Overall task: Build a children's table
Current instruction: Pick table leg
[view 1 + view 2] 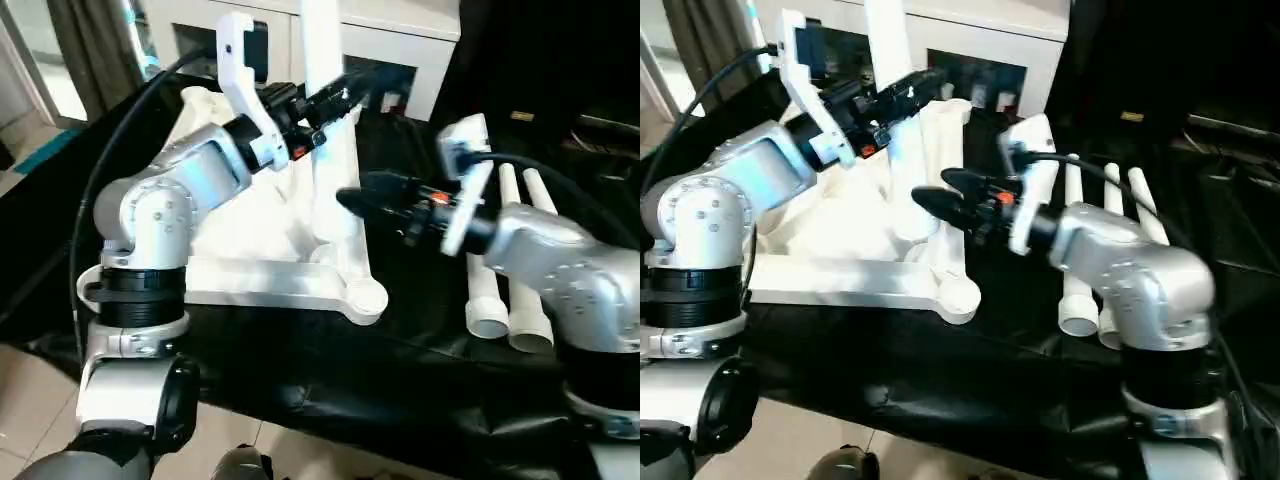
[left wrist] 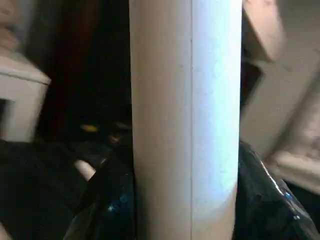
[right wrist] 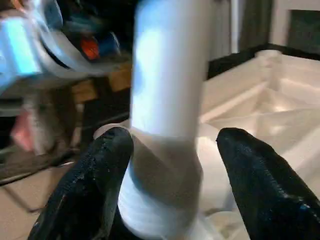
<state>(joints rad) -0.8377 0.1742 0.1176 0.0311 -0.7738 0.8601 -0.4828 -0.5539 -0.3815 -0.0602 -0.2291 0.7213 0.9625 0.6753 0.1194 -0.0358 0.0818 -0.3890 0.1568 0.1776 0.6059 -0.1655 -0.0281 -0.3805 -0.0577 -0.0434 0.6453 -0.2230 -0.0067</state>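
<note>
The white tabletop (image 1: 262,281) lies upside down on the black cloth, ribs and corner sockets facing up. One white leg (image 1: 326,140) stands upright over a socket near the top's right edge. My left gripper (image 1: 337,96) is shut on this leg high up, its black fingers (image 2: 106,200) pressed to both sides. My right gripper (image 1: 352,200) is open low on the leg; in the right wrist view its fingers (image 3: 97,185) stand on both sides of the leg's threaded base (image 3: 157,205), with a gap on one side.
Three spare white legs (image 1: 492,290) lie side by side on the black cloth (image 1: 400,380) under my right forearm. A white cabinet (image 1: 410,45) stands behind the work. Tiled floor (image 1: 30,380) and a curtain show at the left.
</note>
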